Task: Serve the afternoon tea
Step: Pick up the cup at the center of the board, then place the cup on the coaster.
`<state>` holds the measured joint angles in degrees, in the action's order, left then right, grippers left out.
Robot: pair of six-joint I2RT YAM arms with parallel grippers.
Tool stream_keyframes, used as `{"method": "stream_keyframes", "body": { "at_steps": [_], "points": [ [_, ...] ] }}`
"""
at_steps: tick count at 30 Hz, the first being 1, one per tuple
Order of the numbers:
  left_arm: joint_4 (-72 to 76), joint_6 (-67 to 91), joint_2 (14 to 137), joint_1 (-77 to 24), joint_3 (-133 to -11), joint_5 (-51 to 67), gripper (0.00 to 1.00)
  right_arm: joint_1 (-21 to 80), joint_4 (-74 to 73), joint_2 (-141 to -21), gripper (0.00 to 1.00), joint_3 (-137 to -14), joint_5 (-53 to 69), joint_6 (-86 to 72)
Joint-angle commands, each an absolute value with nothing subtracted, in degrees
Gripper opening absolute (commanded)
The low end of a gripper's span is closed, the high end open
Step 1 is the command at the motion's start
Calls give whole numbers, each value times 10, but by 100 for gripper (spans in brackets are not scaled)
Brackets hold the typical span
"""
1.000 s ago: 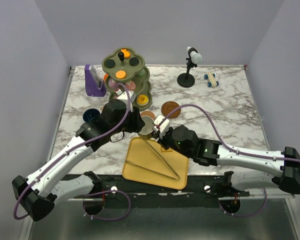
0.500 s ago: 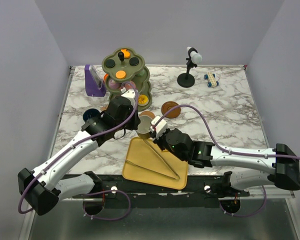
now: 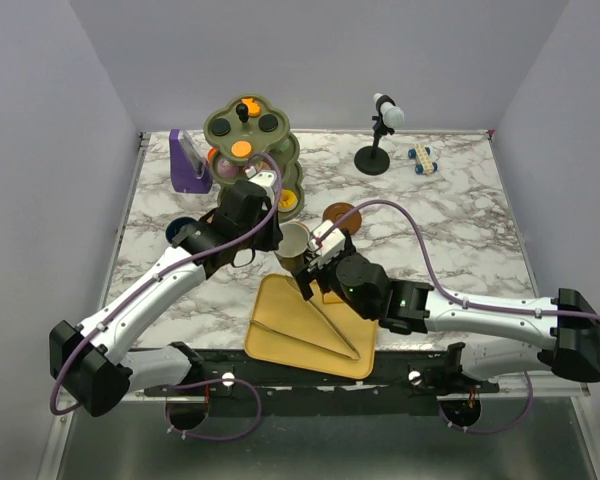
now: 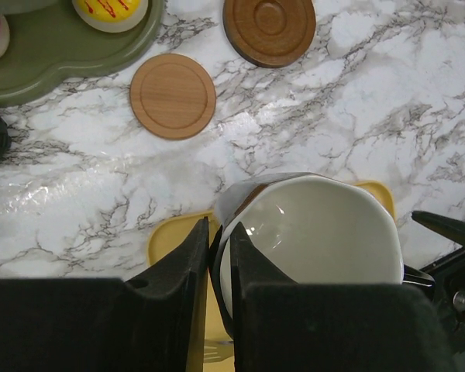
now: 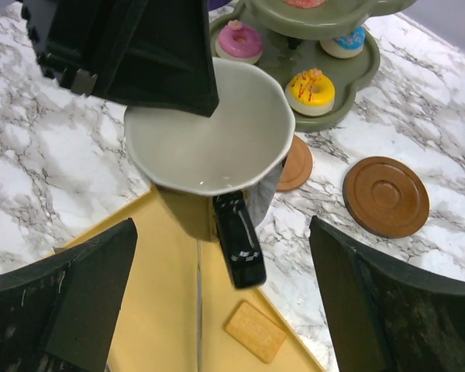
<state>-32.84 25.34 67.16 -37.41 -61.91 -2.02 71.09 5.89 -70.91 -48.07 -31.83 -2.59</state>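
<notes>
Left hand (image 4: 217, 240) clamps the mug (image 4: 310, 232) rim at the far edge of the tray (image 5: 155, 310); right hand (image 5: 222, 232) gapes wide either side, coasters (image 4: 173, 95) just beyond.

Shiny cream-lined mug (image 5: 209, 136) upright, apparently aloft, near coasters (image 4: 173, 95).

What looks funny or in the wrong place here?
The shiny cream-lined mug is pinched by its rim in the left pincer, over the edge of the yellow tray rather than on a coaster. The light coaster and dark coaster both lie bare. Nothing looks spilled or broken.
</notes>
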Motion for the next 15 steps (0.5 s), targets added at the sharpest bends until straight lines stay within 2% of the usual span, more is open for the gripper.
{"method": "stream_keyframes", "body": {
  "at_steps": [1, 6, 15],
  "points": [
    [-277, 257, 682, -348, -670, 0, 0, 714, 18, -678, 100, -503, -321, -55],
    [-278, 214, 738, -324, -706, 20, 0, 713, -47, -609, 100, -478, -323, -111],
    [-231, 78, 825, -304, -729, 71, 0, 713, -67, -445, 100, -390, -302, -160]
  ]
}}
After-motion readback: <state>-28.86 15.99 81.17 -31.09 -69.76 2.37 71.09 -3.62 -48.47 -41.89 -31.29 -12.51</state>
